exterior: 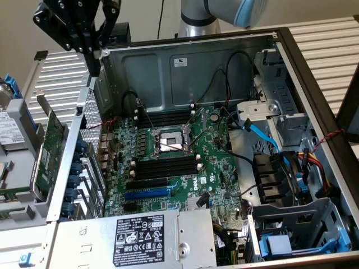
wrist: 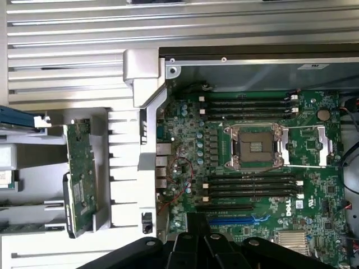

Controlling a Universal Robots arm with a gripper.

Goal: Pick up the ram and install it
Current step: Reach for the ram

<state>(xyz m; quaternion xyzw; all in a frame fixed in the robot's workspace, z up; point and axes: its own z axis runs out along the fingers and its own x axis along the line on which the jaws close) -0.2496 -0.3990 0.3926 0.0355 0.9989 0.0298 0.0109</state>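
The white "DELL" logo (wrist: 286, 208) stands on the green motherboard (wrist: 314, 157), beside the blue slot. The black label (exterior: 138, 239) on the power supply (exterior: 196, 238) carries white print and certification marks — too fine to read. So is the white sticker (exterior: 180, 61) on the case wall (exterior: 151, 73).

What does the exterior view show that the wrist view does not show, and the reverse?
Exterior view adds: the arm, the labelled power supply, the blue cable, the black fans. Wrist view adds: nothing new that I can tell; it looks straight down. Both: the shut claw, the motherboard, the empty CPU socket, the green card.
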